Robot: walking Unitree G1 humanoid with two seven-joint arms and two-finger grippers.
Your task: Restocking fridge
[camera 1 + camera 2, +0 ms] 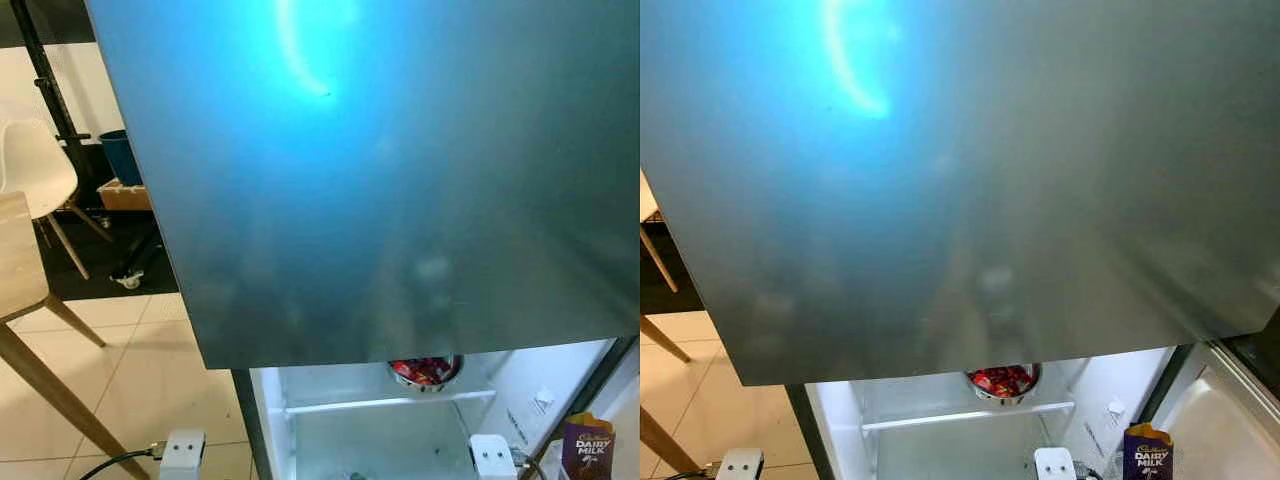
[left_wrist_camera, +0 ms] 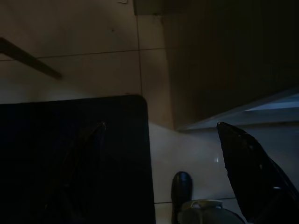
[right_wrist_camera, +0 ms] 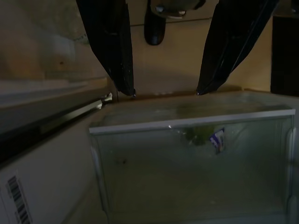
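We stand at the open grey steel fridge, nothing yet in hand.
Our right gripper hangs released above the clear plastic crisper drawer; left gripper likewise released. Next, likely fetch stock.

Open fridge compartment with a white-edged glass shelf; a metal bowl of red packets sits on it at twelve o'clock. A purple Dairy Milk pack stands at four o'clock.
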